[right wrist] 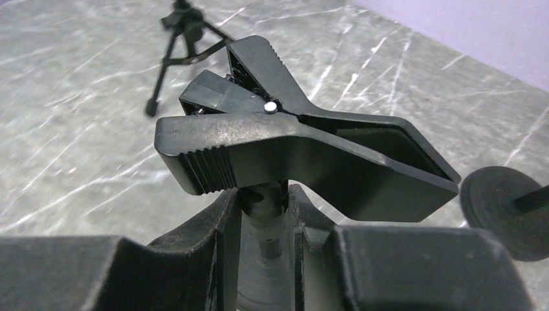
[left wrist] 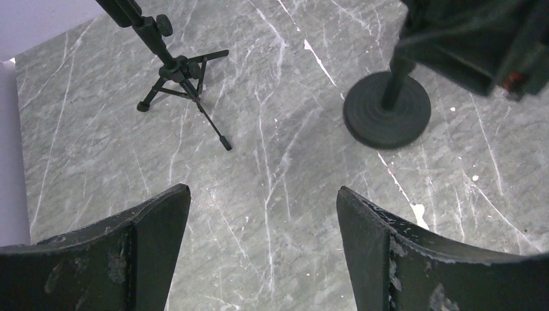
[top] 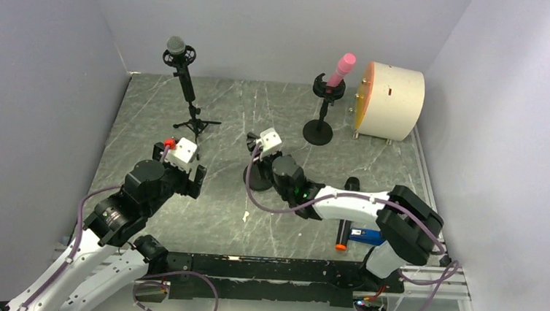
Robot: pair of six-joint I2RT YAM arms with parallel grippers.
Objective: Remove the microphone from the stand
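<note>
Grey marbled table (top: 151,110), pale lilac walls on three sides. Three microphones in sight. The grey microphone (top: 176,45) sits on a tripod stand (top: 196,124) toward the far left corner. The pink microphone (top: 342,69) is tilted in a round-foot stand (top: 320,122) toward the far right corner, just beside a cream drum (top: 397,98). Neither of these two is out of its holder.

The right gripper (right wrist: 264,223) is clenched on the stem of a third stand (left wrist: 387,113) mid-table, just under its spring clip (right wrist: 291,149) (the clip holds nothing). Probably steadying or shifting that stand, not pulling a microphone. The left gripper (left wrist: 262,201) is spread wide and grasps nothing, hanging over bare table toward the left edge, facing the tripod; likely waiting.

Which microphone the task means: unclear. The third stand's foot is half hidden under the right gripper from above. How each microphone is seated is too small to tell. A black microphone lies by the near edge; the blue thing beside it I cannot identify.
</note>
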